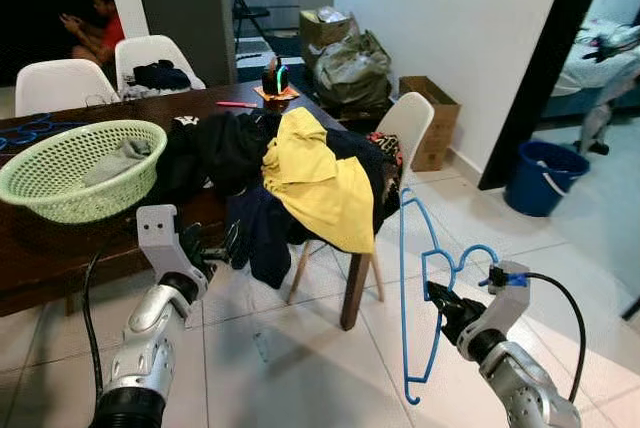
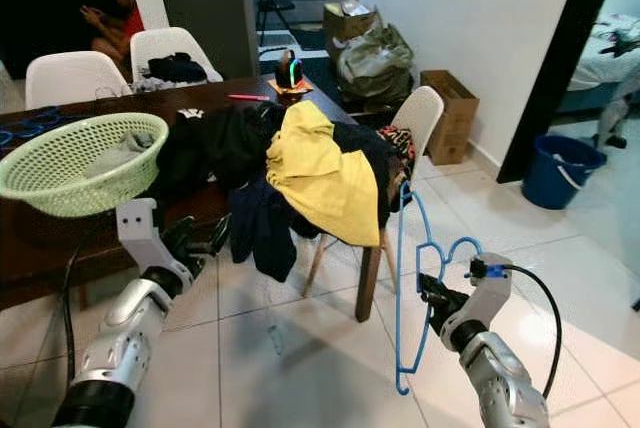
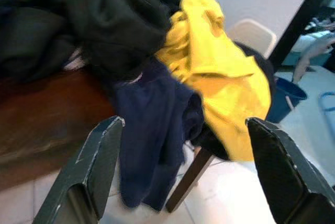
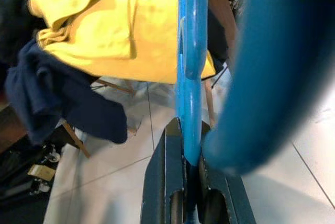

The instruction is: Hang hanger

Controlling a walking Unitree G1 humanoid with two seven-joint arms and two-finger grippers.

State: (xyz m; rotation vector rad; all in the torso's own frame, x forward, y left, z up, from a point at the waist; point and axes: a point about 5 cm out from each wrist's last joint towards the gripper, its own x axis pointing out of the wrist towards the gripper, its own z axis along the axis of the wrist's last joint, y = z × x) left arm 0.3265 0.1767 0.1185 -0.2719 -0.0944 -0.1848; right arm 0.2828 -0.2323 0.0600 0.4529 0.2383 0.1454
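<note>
Your right gripper [image 1: 437, 295] has its two black fingers clamped tight on the thin blue plastic clothes hanger [image 1: 404, 278], which stands on end above the pale tiled floor [image 1: 300, 368], its hook curling just above and beside the jaws. In the right wrist view the blue bar [image 4: 187, 77] runs straight up out of the closed jaws, with a yellow garment [image 4: 110, 20] and a dark navy garment [image 4: 63, 103] beyond it.

Your left gripper [image 3: 183, 182] hangs with its fingers [image 3: 94, 166] spread wide and nothing between them; ahead of the open jaws the navy cloth droops off the edge of the dark wooden table [image 1: 60, 258], and the yellow top [image 1: 320, 183] lies draped over the heap of dark clothes [image 1: 215, 148]. Off to the outer side of that gripper sits a pale green plastic laundry basket [image 1: 70, 188] holding a grey cloth. A white plastic chair [image 1: 410, 123] stands past the pile, between the two grippers.
</note>
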